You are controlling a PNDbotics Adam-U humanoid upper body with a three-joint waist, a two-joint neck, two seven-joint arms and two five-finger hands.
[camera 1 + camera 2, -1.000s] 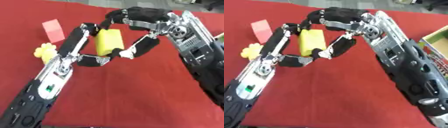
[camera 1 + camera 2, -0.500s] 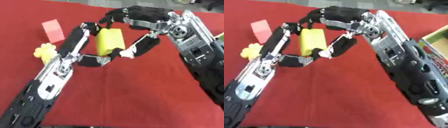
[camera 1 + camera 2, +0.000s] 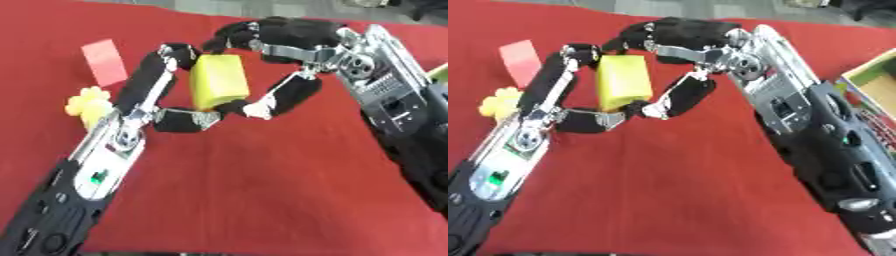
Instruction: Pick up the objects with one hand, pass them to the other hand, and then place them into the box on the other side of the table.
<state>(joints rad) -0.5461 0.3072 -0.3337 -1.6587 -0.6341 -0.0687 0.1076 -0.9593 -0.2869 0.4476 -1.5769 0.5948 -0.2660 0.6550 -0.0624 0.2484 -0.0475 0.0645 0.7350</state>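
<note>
Little has shifted since the earlier frames: the yellow rectangular foam block (image 3: 218,86) hangs mid-table between the left hand (image 3: 179,95), fingers curled round it, and the right hand (image 3: 271,50), closing over it, apparently mid-handover toward the box (image 3: 874,82) far right.

Yellow block (image 3: 219,81), pink block (image 3: 104,62), red tablecloth (image 3: 262,175).
</note>
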